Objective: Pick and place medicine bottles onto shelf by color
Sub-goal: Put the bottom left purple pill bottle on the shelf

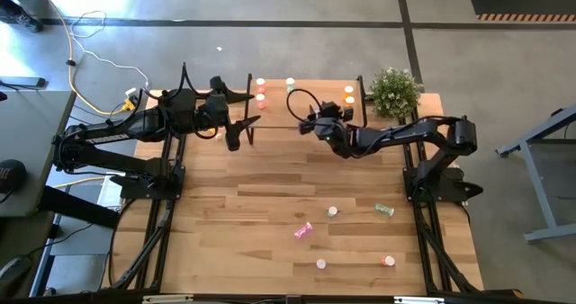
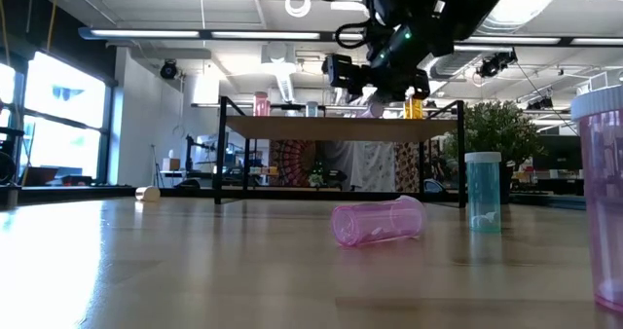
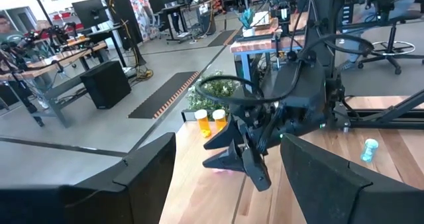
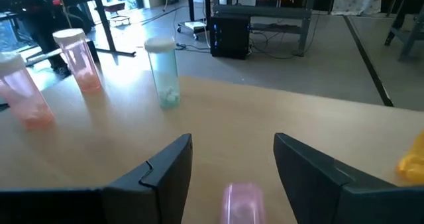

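The shelf (image 1: pixel 306 106) stands at the table's far edge. It carries two pink-red bottles (image 4: pixel 79 58), a green bottle (image 4: pixel 163 71) and orange bottles (image 3: pixel 211 121). My right gripper (image 4: pixel 232 144) hovers open over the shelf's middle. A pink bottle (image 4: pixel 242 201) sits between its fingers with a gap showing on each side. My left gripper (image 3: pixel 227 141) is open by the shelf's left part (image 1: pixel 241 129) and holds nothing. Several more bottles sit on the near right of the table: a pink one lying on its side (image 2: pixel 378 221) and a green one standing upright (image 2: pixel 483 191).
A potted plant (image 1: pixel 394 93) stands at the table's far right corner, beside the shelf. The black shelf legs (image 2: pixel 222 154) rise at the shelf's ends. Loose bottles (image 1: pixel 332 211) dot the near right; bare planks (image 1: pixel 225 214) stretch across the near left.
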